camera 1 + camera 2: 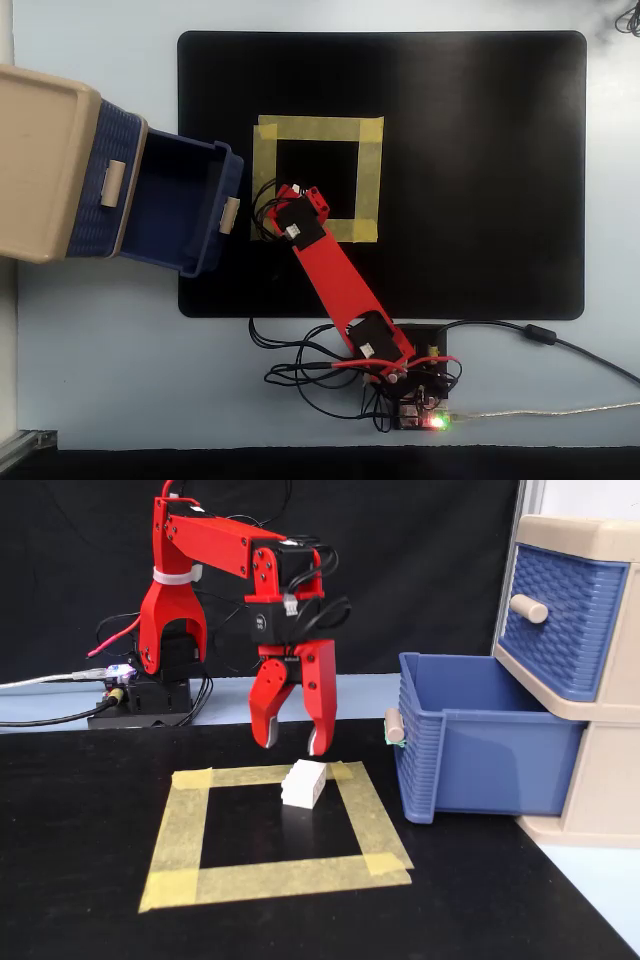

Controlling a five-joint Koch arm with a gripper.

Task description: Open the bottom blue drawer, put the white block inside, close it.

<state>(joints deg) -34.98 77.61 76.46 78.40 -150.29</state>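
While the bottom blue drawer [480,745] sits pulled out, the white block [304,782] lies untouched (inside a tape square [275,832]). The claw [292,747] hangs just above — wide open, holding nothing. Grabbing, dropping in and shutting are left.

The bottom blue drawer [500,742] looks like moulded plastic with a basket-weave texture on its front wall and smooth, faintly shiny sides — its cabinet [590,770] is smooth beige plastic. The mat [90,880] is matt black, the square of tape [175,835] dull and papery. The gripper [290,748] is glossy red plastic; the white block [304,782] looks matt.
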